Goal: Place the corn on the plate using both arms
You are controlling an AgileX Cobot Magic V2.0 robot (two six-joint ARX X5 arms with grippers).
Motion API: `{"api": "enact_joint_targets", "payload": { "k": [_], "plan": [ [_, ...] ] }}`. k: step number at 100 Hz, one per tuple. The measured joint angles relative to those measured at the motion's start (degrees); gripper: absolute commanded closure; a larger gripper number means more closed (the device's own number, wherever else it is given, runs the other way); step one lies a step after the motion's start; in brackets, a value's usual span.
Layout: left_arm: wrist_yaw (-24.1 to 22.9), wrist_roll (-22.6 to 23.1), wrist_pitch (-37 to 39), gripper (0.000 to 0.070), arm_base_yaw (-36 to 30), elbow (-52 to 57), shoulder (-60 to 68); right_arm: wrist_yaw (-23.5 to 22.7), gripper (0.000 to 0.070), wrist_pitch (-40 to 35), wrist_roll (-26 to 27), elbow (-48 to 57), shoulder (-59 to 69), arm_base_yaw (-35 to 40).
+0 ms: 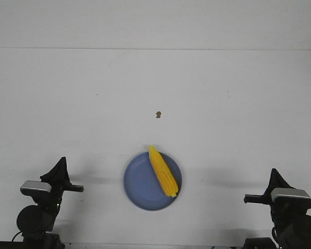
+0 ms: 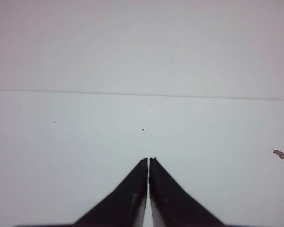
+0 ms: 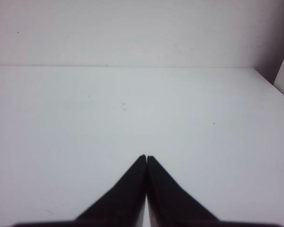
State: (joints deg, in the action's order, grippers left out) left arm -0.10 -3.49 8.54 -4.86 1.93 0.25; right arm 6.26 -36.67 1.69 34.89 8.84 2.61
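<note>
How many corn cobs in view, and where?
1. The corn lies diagonally across the right half of the plate, its narrow tip poking past the far rim. Neither wrist view shows any corn. Nothing in view could hide another cob.

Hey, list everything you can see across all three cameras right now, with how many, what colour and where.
Tapered corn cob with rows of kernels: one, bright yellow, lying diagonally on the plate's right half, tip over the far rim.
Round shallow plate: one, blue-lavender, on the table's near centre between the arms.
Small speck: one, brown, on the table beyond the plate.
Flat table: one, white, filling the scene.
Left pincer: one, black, shut, empty, at the near left.
Right pincer: one, black, shut, empty, at the near right.
</note>
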Motion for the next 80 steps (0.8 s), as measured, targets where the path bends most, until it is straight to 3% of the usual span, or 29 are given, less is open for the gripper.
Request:
{"api": "enact_joint_targets", "payload": {
  "k": [80],
  "plan": [
    [0.0,0.0,0.0,0.0687,0.0,0.0,0.0,0.6,0.0696,1.7,-1.1,-2.0,-4.1,0.0]
  ]
}}
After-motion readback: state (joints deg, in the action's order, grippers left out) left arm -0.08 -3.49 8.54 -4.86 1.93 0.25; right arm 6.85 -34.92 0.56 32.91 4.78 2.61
